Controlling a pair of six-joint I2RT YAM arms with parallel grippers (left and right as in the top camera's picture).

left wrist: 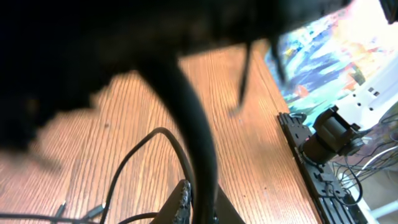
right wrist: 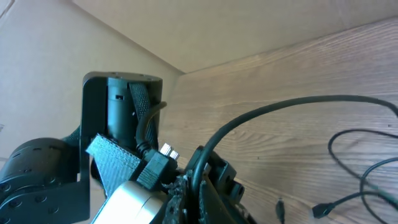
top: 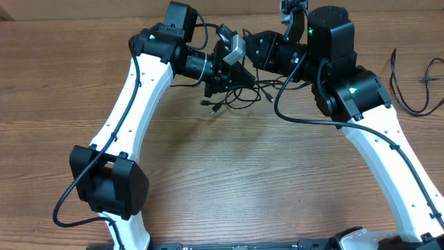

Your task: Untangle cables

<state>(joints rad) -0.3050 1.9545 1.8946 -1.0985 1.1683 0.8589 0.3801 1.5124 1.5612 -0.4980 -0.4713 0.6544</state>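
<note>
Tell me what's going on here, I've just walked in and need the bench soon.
Two robot arms are untangling black cables at the far middle of the table. The right gripper is shut on a strand; the left gripper looks closed on another. The rest of the tangle hangs in the air beneath. One loose cable lies apart at the right.

Table [top: 229,180] — matt wood grain, cables [top: 232,104] — smooth plastic
</note>
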